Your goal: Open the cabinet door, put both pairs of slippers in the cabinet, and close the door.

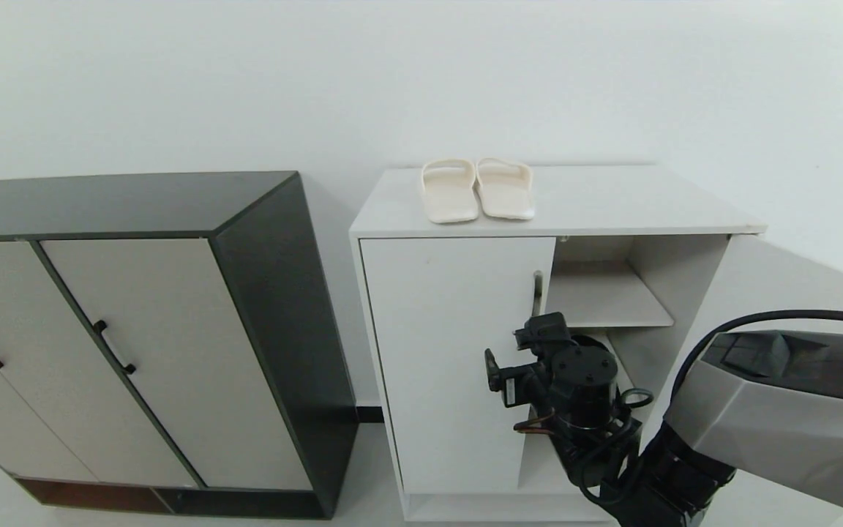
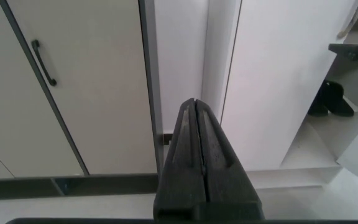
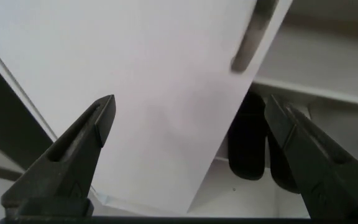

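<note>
Far left: dark cabinet [image 1: 260, 307] with 3 cream doors and black bar handles, all shut. Left end effector [image 2: 195, 109] has its fingers pressed flat together with nothing between them; it sits low, facing the gap between the 2 cabinets. White cabinet [image 1: 458, 366] stands just right of the dark one. 1 pair of cream slippers [image 1: 477, 189] sits on its top, at the back edge and left of the middle: side by side, touching, open-toe slide type with a wide strap. Left door [image 1: 451, 329] is shut, with a metal handle [image 1: 537, 293] at its right edge. Right end effector [image 3: 189, 102] is spread wide and holds nothing, in front of that door edge, below the handle. 1 pair of black slippers [image 3: 260, 146] sits inside the open right half, on the level under the upper shelf [image 1: 604, 296], the 2 side by side; finer detail is too dark to tell. Right door [image 1: 780, 278] is swung open, far right.
</note>
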Controlling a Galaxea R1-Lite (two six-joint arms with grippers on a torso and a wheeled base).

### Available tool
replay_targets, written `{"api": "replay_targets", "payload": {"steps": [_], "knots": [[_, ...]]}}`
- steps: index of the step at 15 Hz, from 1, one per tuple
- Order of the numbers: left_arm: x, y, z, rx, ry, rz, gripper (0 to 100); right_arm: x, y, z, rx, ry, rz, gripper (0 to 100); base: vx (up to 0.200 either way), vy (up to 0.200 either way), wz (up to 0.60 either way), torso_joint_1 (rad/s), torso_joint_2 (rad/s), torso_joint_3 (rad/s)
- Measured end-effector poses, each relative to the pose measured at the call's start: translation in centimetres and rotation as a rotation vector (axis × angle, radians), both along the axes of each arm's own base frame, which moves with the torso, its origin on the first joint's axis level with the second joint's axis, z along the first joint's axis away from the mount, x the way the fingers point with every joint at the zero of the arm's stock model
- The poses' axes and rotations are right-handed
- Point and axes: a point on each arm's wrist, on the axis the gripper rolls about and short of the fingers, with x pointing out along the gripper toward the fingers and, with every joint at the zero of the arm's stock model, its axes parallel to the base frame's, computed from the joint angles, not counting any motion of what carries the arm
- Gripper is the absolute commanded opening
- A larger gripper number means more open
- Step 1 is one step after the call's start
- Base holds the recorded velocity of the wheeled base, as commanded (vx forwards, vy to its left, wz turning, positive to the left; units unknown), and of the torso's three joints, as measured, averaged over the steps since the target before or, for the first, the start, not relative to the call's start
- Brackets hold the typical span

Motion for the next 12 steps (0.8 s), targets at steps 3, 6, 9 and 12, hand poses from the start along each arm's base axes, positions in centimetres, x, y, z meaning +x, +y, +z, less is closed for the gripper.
{"api": "replay_targets", "payload": {"steps": [3, 6, 9, 12], "knots": [[0.0, 0.0, 0.0, 0.0, 0.0, 0.0, 0, 0.02, -0.01, -0.02, 0.0, 0.0, -0.001, 100, 0.0, 0.0, 0.0, 0.194, -0.5, -0.315], [0.0, 0.0, 0.0, 0.0, 0.0, 0.0, 0, 0.05, -0.05, -0.02, 0.0, 0.001, -0.003, 100, 0.0, 0.0, 0.0, 0.207, -0.52, -0.304], [0.0, 0.0, 0.0, 0.0, 0.0, 0.0, 0, 0.0, -0.07, -0.08, -0.003, 0.003, -0.001, 100, 0.0, 0.0, 0.0, 0.227, -0.54, -0.32], [0.0, 0.0, 0.0, 0.0, 0.0, 0.0, 0, -0.05, -0.11, -0.18, -0.006, 0.006, -0.001, 100, 0.0, 0.0, 0.0, 0.241, -0.56, -0.32]]}}
